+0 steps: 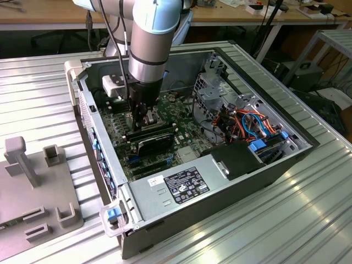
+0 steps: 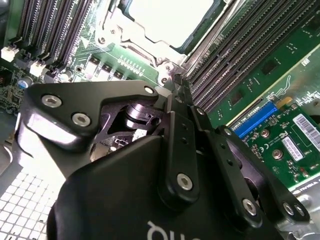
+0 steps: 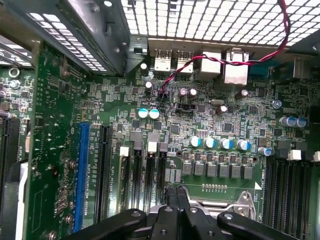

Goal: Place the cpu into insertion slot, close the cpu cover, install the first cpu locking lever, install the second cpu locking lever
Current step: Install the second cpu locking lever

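**Inspector:** Where is the cpu?

**Assistant:** In the second wrist view the cpu [image 2: 167, 20] lies flat in the slot [image 2: 197, 42], pale metal top up, on the green board [image 2: 290, 85]. The cover [image 2: 117, 32] frames it with bright metal edging. The chip is square, so no long axis can be told; its edges run in line with the memory slots [image 2: 240, 55] beside it.

**Inspector:** The gripper?

**Assistant:** The gripper [image 2: 179, 82] hangs just above the socket's corner, tips pointing down at the board. Its fingers [image 2: 182, 92] are pressed together, with nothing seen between them. In the first wrist view the same closed tips [image 3: 176, 192] stand over the socket's metal bracket [image 3: 245, 202].

**Inspector:** Surface and room?

**Assistant:** In the exterior view the board sits in an open computer case [image 1: 247, 165] lying on its side on a ribbed metal table [image 1: 286, 225]. The arm [image 1: 148, 49] reaches straight down into the case. A grey fixture [image 1: 33, 181] rests on the table at the exterior view's left. Wooden benches [image 1: 55, 14] stand behind.
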Motion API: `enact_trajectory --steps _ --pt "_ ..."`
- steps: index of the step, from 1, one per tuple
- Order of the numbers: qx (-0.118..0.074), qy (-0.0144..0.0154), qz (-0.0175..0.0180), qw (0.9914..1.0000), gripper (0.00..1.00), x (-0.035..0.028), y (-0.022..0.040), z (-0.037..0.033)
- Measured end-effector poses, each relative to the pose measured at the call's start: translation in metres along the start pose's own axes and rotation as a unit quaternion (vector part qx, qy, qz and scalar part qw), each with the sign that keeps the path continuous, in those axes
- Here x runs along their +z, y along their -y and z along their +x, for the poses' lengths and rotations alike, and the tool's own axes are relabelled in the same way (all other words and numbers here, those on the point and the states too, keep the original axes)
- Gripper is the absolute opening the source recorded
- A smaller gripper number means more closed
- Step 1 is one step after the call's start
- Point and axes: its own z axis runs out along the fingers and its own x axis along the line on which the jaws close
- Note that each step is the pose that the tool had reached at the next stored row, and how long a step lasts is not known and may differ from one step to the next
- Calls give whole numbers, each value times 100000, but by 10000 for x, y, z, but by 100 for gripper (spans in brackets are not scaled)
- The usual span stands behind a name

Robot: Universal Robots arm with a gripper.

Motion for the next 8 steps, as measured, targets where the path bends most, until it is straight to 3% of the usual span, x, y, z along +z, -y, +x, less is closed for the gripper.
enact_trajectory --steps 3,8 --pt "-55 249 10 100000 11 17 -52 -4" --pt "-127 321 -1 99999 11 45 -54 -4"
